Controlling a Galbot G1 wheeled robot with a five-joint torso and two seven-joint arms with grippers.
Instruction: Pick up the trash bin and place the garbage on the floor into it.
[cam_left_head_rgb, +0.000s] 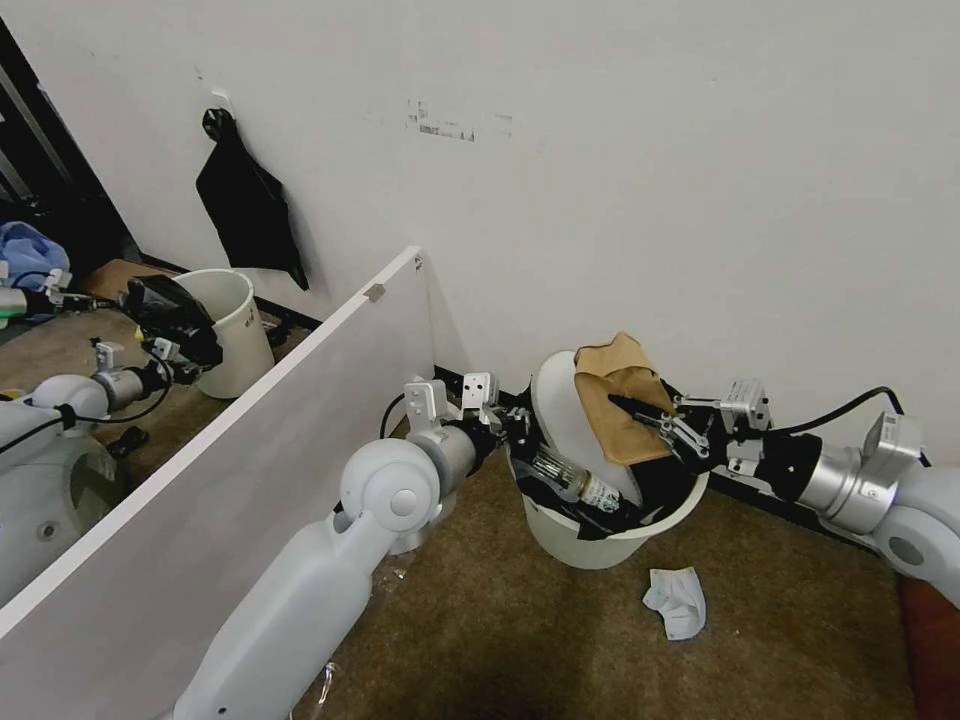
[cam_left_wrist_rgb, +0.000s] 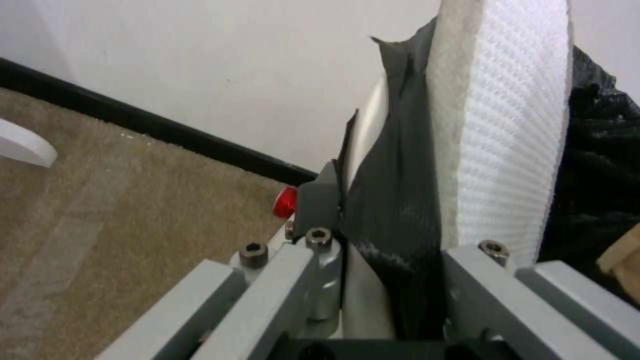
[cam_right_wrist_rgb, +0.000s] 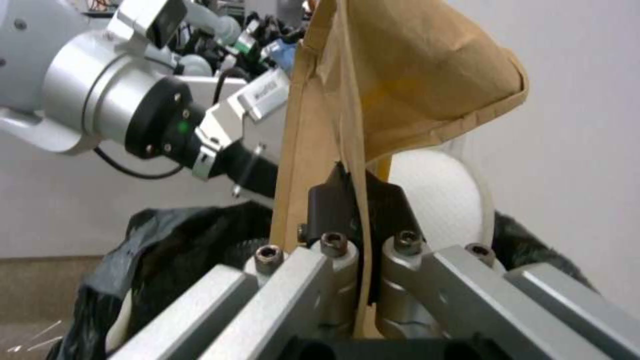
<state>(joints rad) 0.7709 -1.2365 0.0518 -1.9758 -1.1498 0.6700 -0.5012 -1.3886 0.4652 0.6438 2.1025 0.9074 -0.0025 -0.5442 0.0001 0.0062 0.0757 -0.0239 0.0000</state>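
Observation:
The trash bin (cam_left_head_rgb: 600, 540), white with a black bag (cam_right_wrist_rgb: 180, 235) over its rim, is by the wall on the floor (cam_left_head_rgb: 500, 620). My left gripper (cam_left_head_rgb: 512, 422) is shut on its bagged rim (cam_left_wrist_rgb: 393, 200), one finger (cam_left_wrist_rgb: 320, 200) outside it. A white slipper (cam_left_head_rgb: 562, 420) (cam_left_wrist_rgb: 507, 125) and a plastic bottle (cam_left_head_rgb: 575, 480) stick up inside. My right gripper (cam_left_head_rgb: 655, 422) (cam_right_wrist_rgb: 360, 200) is shut on tan crumpled paper (cam_left_head_rgb: 620, 395) (cam_right_wrist_rgb: 413, 75), held over the bin's opening. A crumpled white tissue (cam_left_head_rgb: 675, 600) lies on the carpet in front of the bin.
A white board (cam_left_head_rgb: 250, 450) stands slanted on my left, close beside the left arm. Beyond it are a pale unlined bucket (cam_left_head_rgb: 232, 330) and another robot arm (cam_left_head_rgb: 120, 380). A black bag (cam_left_head_rgb: 245, 205) hangs on the wall. A small red object (cam_left_wrist_rgb: 287, 202) lies by the skirting.

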